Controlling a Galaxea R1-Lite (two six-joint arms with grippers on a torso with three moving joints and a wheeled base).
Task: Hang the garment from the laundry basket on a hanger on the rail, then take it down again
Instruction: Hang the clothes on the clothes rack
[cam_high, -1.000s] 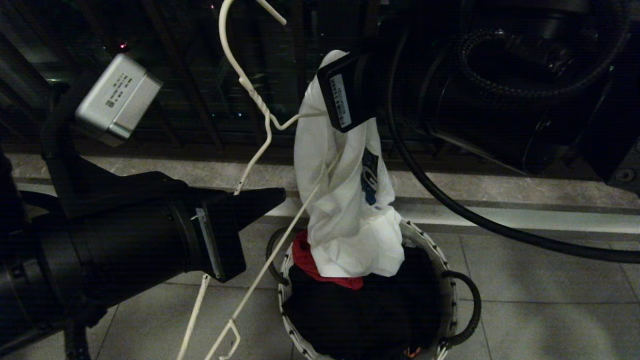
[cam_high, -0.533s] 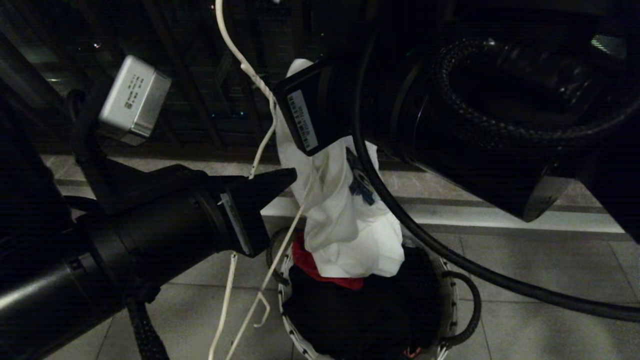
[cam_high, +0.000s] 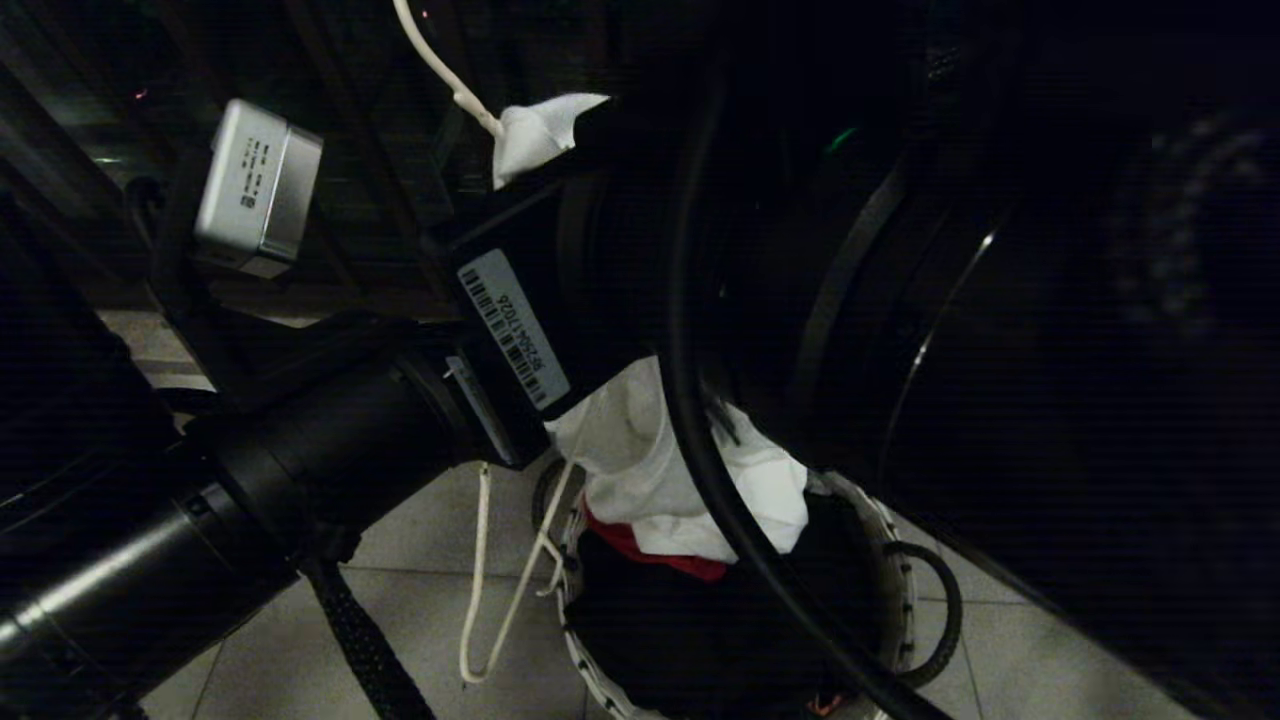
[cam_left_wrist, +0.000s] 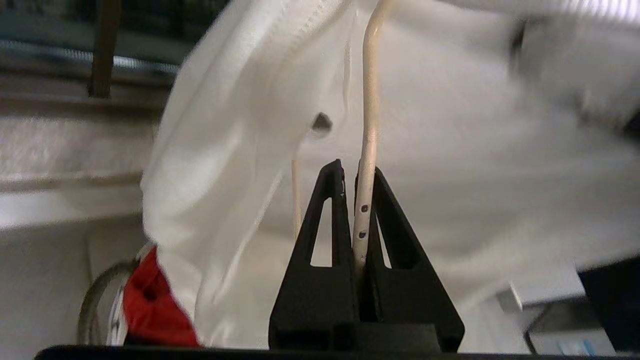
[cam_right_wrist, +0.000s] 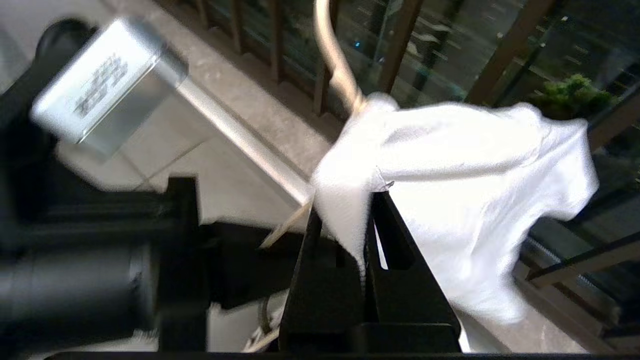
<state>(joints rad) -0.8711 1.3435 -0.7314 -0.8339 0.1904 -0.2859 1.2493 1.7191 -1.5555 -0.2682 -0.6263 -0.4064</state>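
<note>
Both arms are up close together over the laundry basket (cam_high: 895, 530), which sits on the tiled floor (cam_high: 430, 545) by the balcony edge.

The left tool (cam_left_wrist: 356, 172) is clenched on the hanger (cam_left_wrist: 367, 150); in the left wrist view the thin white wire runs straight up between the two black fingers (cam_left_wrist: 332, 200), pinched tight. In the head view the hanger's curved neck shows at top (cam_high: 440, 65) and a lower wire loop hangs down beside the basket's rim. The middle of the hanger is hidden behind the arms.

The right tool (cam_right_wrist: 342, 215) is clenched on the garment (cam_right_wrist: 450, 165): white cloth is pinched between its fingers, with a bunch of it spilling out past the tips. That bunch sits right at the hanger's twisted neck, touching it. From the head view a small white corner (cam_high: 535, 130) of the garment peeks out above the right arm, and more of it hangs below the arm, its bottom end resting in the basket on top of a red cloth (cam_high: 650, 550) and something dark. The chest print is mostly hidden by a black cable (cam_high: 720, 500).

The right arm fills most of the head view's right side, very close to the camera. The left arm comes in from lower left, its silver wrist camera box (cam_high: 255, 190) sticking up. The two tools are just beside each other, the right one crossing in front of the left. Dark balcony bars (cam_right_wrist: 400, 45) stand behind. The rail is not in view.
</note>
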